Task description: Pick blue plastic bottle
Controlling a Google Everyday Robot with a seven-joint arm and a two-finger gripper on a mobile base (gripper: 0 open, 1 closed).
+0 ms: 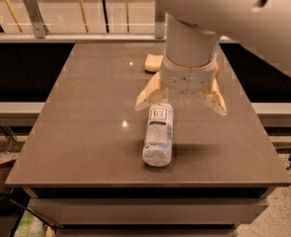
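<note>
The blue plastic bottle lies on its side on the brown table, its cap end pointing away and hidden under the arm, its white-and-dark label facing up. My gripper hangs over the bottle's far end, open. One cream finger is left of the bottle's neck and the other stands out to the right, clear of the bottle. Nothing is held.
A yellow sponge lies behind the gripper near the table's far edge. A small red-orange object peeks out at the right of the wrist. A railing runs behind the table. The table's front edge is near the bottle's base.
</note>
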